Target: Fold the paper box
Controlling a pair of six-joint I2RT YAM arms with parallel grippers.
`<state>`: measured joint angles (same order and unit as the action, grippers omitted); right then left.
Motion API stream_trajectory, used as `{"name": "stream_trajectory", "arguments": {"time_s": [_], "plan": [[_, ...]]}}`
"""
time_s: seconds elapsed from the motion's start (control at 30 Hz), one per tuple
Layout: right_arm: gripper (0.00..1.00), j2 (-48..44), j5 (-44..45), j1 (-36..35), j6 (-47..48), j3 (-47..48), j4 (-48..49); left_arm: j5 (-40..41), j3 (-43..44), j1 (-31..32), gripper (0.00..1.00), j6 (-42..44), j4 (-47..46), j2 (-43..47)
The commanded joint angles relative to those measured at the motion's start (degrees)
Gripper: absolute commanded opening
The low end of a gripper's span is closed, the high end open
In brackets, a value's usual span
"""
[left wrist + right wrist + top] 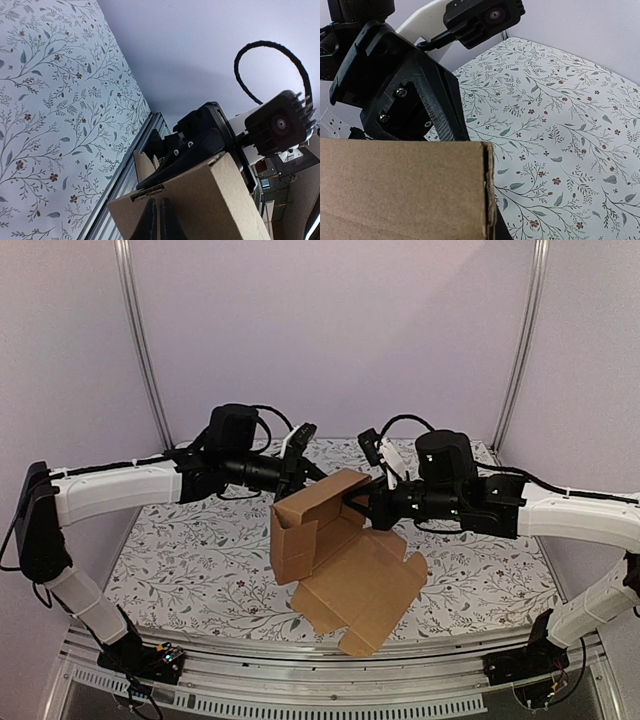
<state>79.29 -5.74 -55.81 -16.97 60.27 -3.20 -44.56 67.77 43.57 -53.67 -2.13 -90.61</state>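
Observation:
The paper box (pixel 335 540) is brown cardboard, partly folded, held in the air over the floral table (pixel 180 560). Its walled part is on the upper left, and open flaps hang down toward the front right. My left gripper (pixel 298 480) is at the box's upper left corner. In the left wrist view its fingers (pixel 159 220) are shut together, tips against the outer panel (pixel 210 205). My right gripper (pixel 362 502) reaches into the box from the right. In the right wrist view the wall (pixel 400 190) hides most of it, and one dark finger (pixel 498 229) lies along that wall's edge.
An aluminium rail (pixel 330 660) runs along the table's near edge, with both arm bases on it. Metal posts (pixel 145 350) and pale walls close off the back. The box's lowest flap (pixel 365 635) hangs just above the front rail.

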Motion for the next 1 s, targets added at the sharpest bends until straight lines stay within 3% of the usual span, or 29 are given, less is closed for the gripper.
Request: {"name": "stream_trajectory", "arguments": {"time_s": [0.0,0.5,0.97], "plan": [[0.0,0.59,0.07,-0.91,1.36,2.47,2.67,-4.49,2.46,2.87,0.05,-1.84,-5.64,-2.73],[0.0,1.68,1.55,-1.81,2.29,3.78,2.69,-5.1,4.64,4.26,0.03,-4.11,-8.5,-5.88],[0.0,0.72,12.28,-1.8,3.68,2.93,-3.75,1.95,2.55,-3.14,0.26,5.84,13.72,-0.5]]}}
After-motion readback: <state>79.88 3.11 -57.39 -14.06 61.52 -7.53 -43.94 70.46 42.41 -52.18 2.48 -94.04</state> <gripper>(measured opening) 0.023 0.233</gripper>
